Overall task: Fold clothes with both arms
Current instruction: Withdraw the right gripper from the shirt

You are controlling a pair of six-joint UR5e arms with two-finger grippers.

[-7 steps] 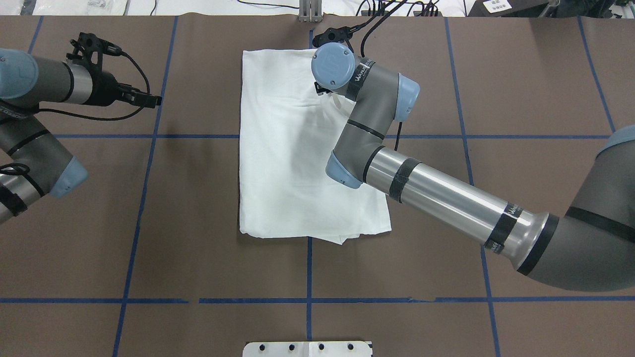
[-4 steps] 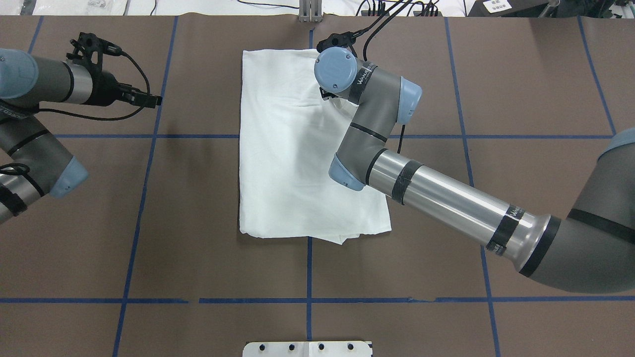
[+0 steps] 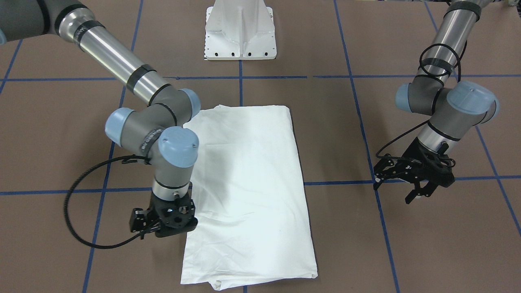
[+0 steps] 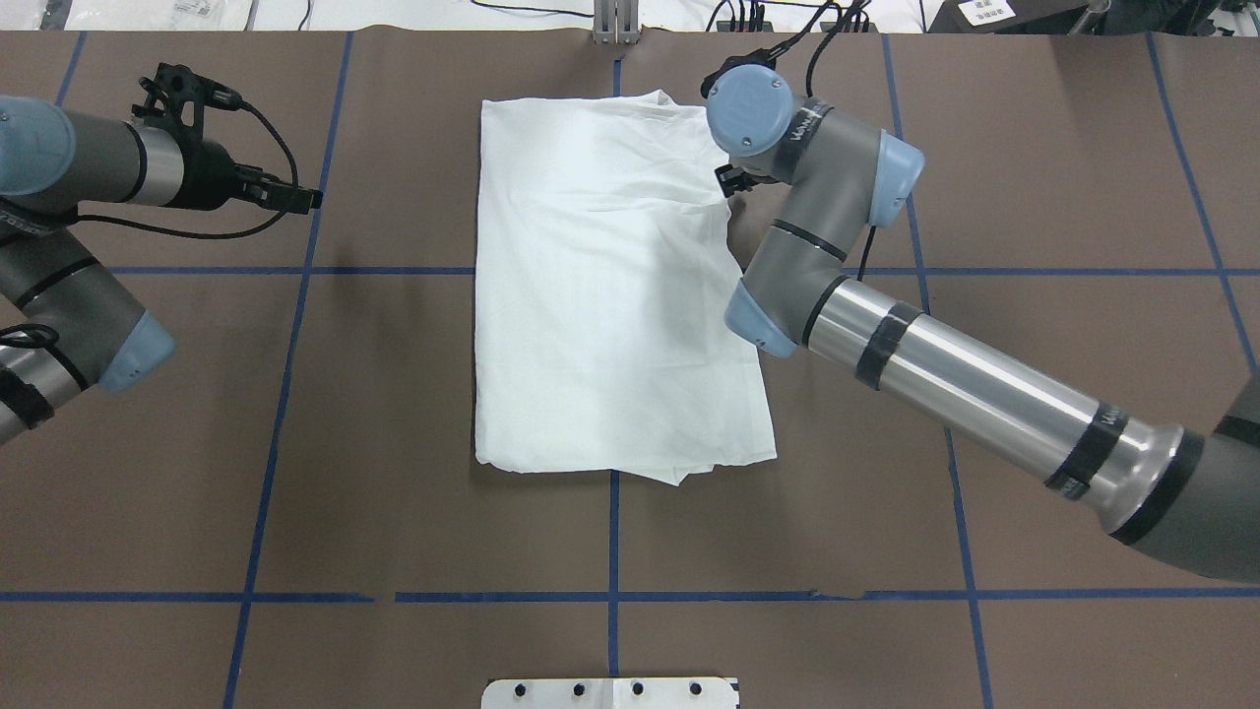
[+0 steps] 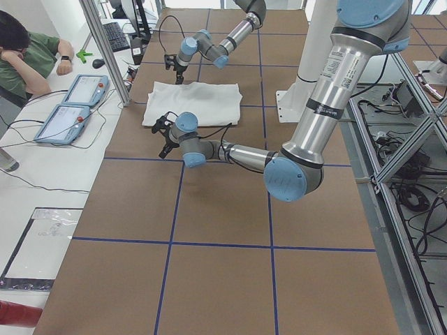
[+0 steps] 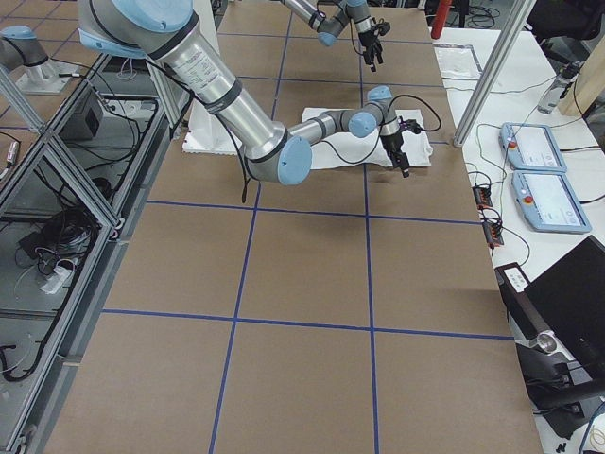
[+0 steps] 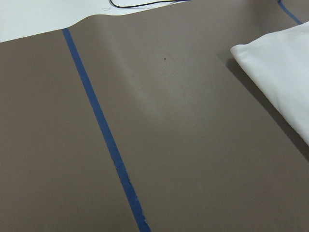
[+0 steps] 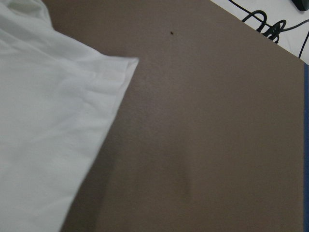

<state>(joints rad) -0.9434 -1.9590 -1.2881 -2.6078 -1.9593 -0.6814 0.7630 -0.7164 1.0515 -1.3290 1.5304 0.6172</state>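
Surface: brown table point(image 4: 394, 473), gridded with blue tape lines.

Item: white shirt point(image 4: 600, 325), folded into a long rectangle and lying flat at the table's centre.

Right gripper point(image 3: 165, 221): points down at the shirt's long edge, near a corner. Whether its fingers are apart or together cannot be told.

Left gripper point(image 3: 394, 188): fingers spread wide and holding nothing. It hangs over bare table, well apart from the shirt.

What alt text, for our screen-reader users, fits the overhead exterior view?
A white shirt, folded into a long rectangle, lies on a brown table gridded with blue tape. The right arm reaches in from the right, the right gripper beside the shirt's far right edge, mostly hidden under its wrist. The left gripper hangs apart at the left.
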